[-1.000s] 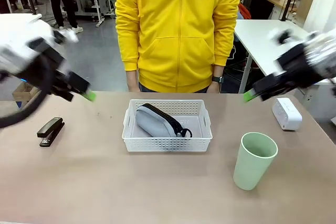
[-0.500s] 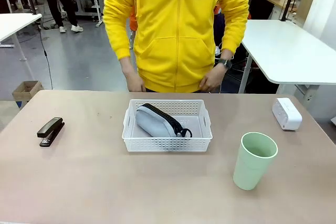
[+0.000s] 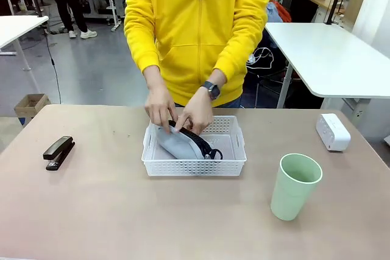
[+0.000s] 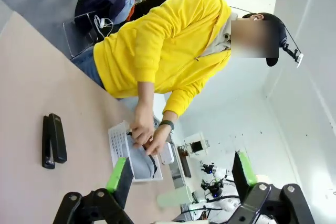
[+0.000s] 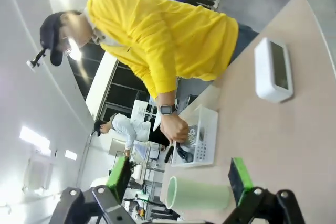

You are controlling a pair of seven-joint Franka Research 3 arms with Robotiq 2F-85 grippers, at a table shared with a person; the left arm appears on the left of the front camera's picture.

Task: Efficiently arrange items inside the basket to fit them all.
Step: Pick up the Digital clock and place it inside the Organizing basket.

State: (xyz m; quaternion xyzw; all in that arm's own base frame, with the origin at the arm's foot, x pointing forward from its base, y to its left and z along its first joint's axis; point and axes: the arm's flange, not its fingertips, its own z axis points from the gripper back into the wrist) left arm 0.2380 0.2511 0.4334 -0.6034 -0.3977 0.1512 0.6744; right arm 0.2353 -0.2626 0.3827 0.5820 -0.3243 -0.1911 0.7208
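Observation:
The white lattice basket [image 3: 195, 166] sits mid-table with the grey pouch [image 3: 177, 144] lying in it. A person in a yellow hoodie has both hands [image 3: 180, 111] on the pouch. The black stapler [image 3: 59, 152] lies at the table's left, the pale green cup [image 3: 295, 186] stands upright at the front right, and the small white box [image 3: 333, 131] rests at the far right. My left gripper [image 4: 180, 171] hangs open high above the table, with the stapler [image 4: 54, 140] and basket [image 4: 123, 148] far below. My right gripper [image 5: 179, 178] is open too, raised over the cup [image 5: 197, 194], box [image 5: 274, 69] and basket [image 5: 202, 137].
The tan tabletop [image 3: 122, 211] has free room in front of the basket and between it and the stapler. White tables [image 3: 329, 53] stand behind at the right, and a cardboard box [image 3: 30, 105] sits on the floor at the left.
Both arms have pulled out of the front view. The person leaned in and brought both hands down onto the pouch in the basket.

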